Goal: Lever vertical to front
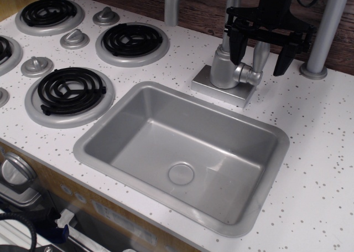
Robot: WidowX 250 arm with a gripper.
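The lever (260, 57) is a silver-grey tapered handle standing upright, joined by a round pivot (249, 75) to the right side of the faucet's cylindrical body (224, 68). My black gripper (261, 57) hangs from above at the top right, open, with one finger (238, 48) left of the lever and the other finger (286, 57) to its right. The lever stands between the fingers, nearer the left one. I cannot tell whether a finger touches it. The lever's top is hidden behind the gripper body.
The curved faucet spout (176, 3) rises behind the body. The grey sink basin (182, 152) lies in front of the faucet base (221, 88). Black stove burners (131, 40) and grey knobs (74, 39) sit at left. A grey post (326, 30) stands at right.
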